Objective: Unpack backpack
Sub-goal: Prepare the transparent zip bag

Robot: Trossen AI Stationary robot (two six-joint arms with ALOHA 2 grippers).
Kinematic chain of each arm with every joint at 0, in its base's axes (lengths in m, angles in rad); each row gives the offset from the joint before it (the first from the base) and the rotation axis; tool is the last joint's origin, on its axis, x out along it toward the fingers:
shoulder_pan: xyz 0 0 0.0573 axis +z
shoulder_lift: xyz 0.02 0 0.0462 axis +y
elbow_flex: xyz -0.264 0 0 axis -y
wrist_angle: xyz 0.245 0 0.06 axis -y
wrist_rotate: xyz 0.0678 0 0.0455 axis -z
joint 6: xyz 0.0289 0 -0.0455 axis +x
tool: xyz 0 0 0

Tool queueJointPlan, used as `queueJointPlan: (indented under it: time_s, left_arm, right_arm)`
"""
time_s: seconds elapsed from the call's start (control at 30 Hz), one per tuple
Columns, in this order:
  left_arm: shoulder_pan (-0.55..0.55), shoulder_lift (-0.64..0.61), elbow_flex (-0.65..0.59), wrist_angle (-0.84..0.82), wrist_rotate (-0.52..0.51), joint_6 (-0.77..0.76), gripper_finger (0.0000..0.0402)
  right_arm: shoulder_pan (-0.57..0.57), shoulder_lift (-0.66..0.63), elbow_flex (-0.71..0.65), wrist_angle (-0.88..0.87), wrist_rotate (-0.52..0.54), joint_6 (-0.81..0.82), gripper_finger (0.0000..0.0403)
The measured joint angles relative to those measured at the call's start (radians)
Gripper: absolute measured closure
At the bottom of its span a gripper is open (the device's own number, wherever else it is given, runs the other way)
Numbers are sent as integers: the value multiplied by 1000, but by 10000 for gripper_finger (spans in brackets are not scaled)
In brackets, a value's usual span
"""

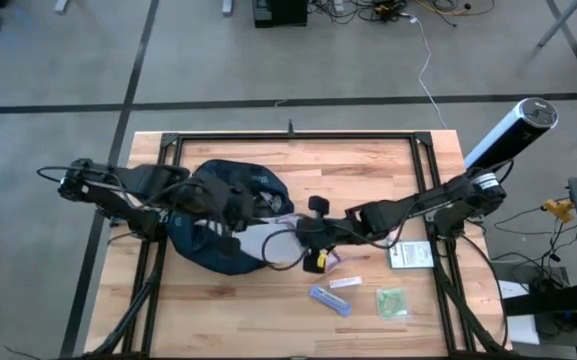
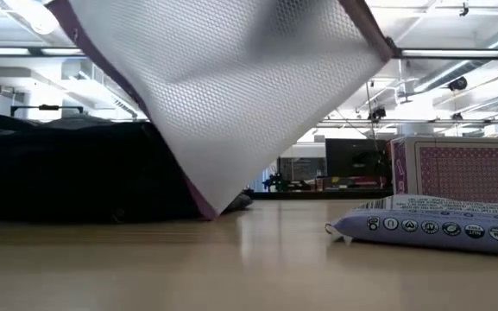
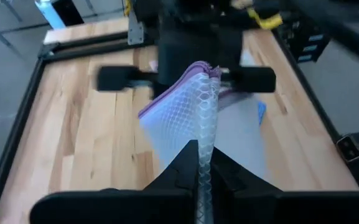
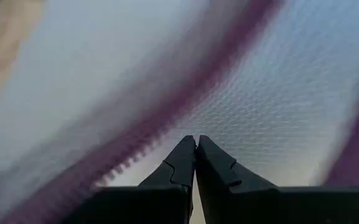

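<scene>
The dark navy backpack (image 1: 213, 215) lies on the table's left half and shows as a dark mound (image 2: 67, 168) in the low view. A clear mesh pouch with purple edges (image 1: 266, 242) hangs between my two grippers, just right of the backpack. My left gripper (image 3: 204, 163) is shut on one side of it. My right gripper (image 4: 195, 144) is shut on the opposite side and shows as a dark shape (image 3: 198, 53) in the left wrist view. The pouch's lowest corner (image 2: 210, 212) reaches down to table height; whether it touches the wood I cannot tell. My left gripper pinches the pouch's mesh edge (image 3: 205, 140) between its two fingers, coming slanting down from the table's left. The pouch runs edge-on away from the fingers toward the other gripper. My right gripper pinches the pouch's mesh wall (image 4: 198, 127) beside the purple zip (image 4: 160, 118), slanting down from the table's right; the fingers hide the exact spot.
Right of the pouch lie a blue packet (image 1: 330, 300), a green packet (image 1: 392, 302), a small white strip (image 1: 345, 283) and a grey box (image 1: 411, 255). In the low view the blue packet (image 2: 430, 226) and a patterned card box (image 2: 460, 173) stand near right. A black frame (image 1: 428, 170) rims the table.
</scene>
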Motion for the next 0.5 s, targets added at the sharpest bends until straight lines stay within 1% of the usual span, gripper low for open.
queueJointPlan:
  time_s: [0.1, 0.23, 0.3, 0.5]
  left_arm:
    - [11, 0, -89, 106, 78, -11, 402]
    - [13, 0, -162, 200, 151, -31, 402]
    - [11, 0, -185, 221, 165, -33, 402]
    - [19, -1, -202, 221, 164, -26, 402]
  right_arm:
    - [-32, 0, -6, 3, -8, -4, 403]
    - [-39, -2, -24, 42, -129, 1, 403]
    - [-27, -2, -32, 57, -182, 13, 403]
    - [-7, -2, -51, 17, -240, 58, 403]
